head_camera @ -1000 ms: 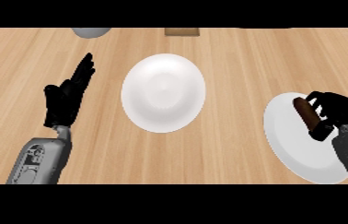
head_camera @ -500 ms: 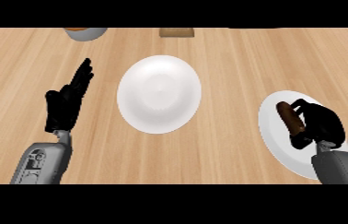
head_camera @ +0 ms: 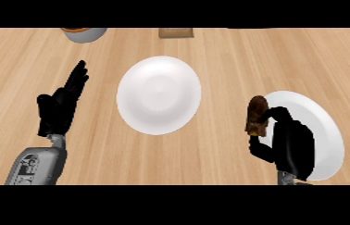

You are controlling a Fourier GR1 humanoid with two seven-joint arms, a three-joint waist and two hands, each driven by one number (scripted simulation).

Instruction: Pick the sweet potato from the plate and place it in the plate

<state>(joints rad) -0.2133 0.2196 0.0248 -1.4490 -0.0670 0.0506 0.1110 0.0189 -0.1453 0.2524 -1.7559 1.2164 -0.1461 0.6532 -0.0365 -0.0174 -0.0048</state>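
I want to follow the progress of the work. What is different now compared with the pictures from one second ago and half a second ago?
The right hand, its fingers curled round the sweet potato, has carried it left, from over the right plate to that plate's left edge, towards the middle plate. The left hand stays open and resting at the left; the view itself shifted a little.

Single head view, steeply down on the wooden counter (head_camera: 226,48), fairly close.
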